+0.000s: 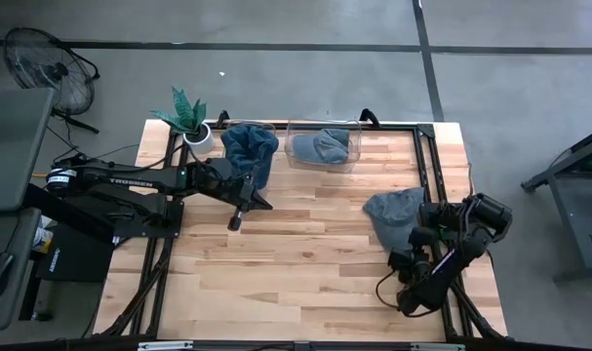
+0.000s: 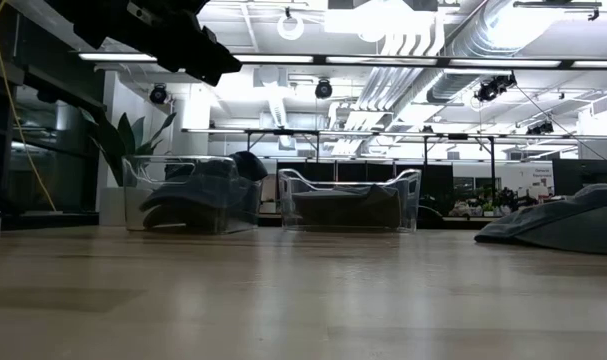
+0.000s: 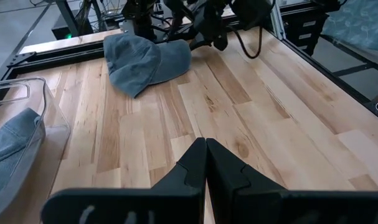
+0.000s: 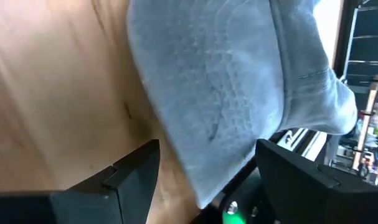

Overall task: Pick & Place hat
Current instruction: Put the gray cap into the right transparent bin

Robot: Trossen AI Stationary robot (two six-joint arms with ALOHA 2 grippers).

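A grey-blue hat [image 1: 393, 214] lies flat on the wooden table near its right edge; it also shows in the left wrist view [image 3: 145, 59] and the low view [image 2: 573, 220]. My right gripper [image 1: 414, 244] is open just on the near side of it. In the right wrist view its two fingers stand on either side of the hat's edge [image 4: 226, 106]. My left gripper [image 1: 237, 216] is shut and empty, hovering above the table's middle left, in front of the bins [image 3: 205, 163]. My right gripper [image 4: 207, 158] stands open around the near edge of the hat [image 4: 201, 186], which lies on the table. Whether either finger touches the cloth I cannot tell.
Two clear bins stand at the far edge. The left one [image 1: 249, 146] holds a dark blue hat, the right one [image 1: 323, 146] a grey-blue hat. A potted plant [image 1: 190, 122] stands at the far left corner. Bare wood fills the table's middle and near side.
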